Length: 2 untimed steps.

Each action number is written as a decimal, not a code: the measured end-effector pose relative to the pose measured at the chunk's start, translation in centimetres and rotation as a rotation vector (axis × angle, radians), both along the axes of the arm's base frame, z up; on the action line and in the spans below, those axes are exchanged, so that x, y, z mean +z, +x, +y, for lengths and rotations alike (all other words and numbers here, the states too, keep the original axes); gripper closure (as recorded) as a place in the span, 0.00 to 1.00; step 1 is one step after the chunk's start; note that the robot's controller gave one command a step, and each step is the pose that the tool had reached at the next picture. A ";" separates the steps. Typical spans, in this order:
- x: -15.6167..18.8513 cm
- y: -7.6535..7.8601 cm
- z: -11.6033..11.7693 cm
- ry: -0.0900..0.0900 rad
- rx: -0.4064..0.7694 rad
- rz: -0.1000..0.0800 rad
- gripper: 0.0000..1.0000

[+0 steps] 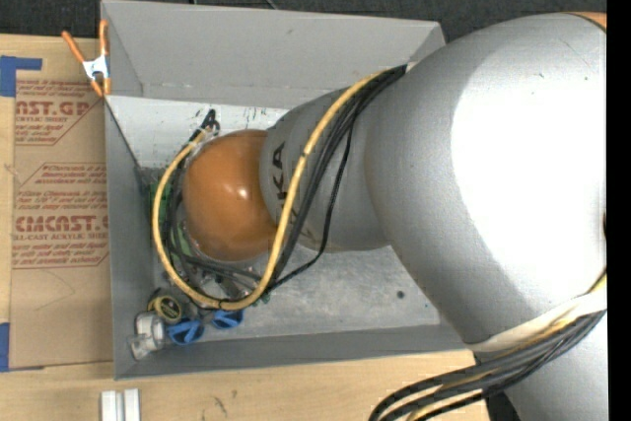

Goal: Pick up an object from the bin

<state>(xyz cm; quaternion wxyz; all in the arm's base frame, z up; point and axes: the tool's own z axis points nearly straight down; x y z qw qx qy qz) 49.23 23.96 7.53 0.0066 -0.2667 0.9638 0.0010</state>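
Orange wrist cover (225, 197) near blue pieces (187, 328), bin (296, 44) lower-left corner — end effector (215, 279) state: cannot tell.

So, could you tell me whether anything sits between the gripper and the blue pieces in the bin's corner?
I cannot tell: the arm's orange cover and cables hide what is below them. The blue pieces lie uncovered beside the loop of cables.

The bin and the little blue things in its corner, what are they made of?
The bin looks like grey sheet metal: flat folded walls, a dull finish and a scuffed, speckled floor. The blue things in the view's lower left corner look like plastic, judging by their bright even colour and slight shine, but they are too small to be sure.
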 end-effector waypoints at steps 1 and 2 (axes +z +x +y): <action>0.0 0.0 0.0 0.000 0.001 0.001 0.00; -0.1 -0.1 -0.1 -0.003 0.001 0.007 1.00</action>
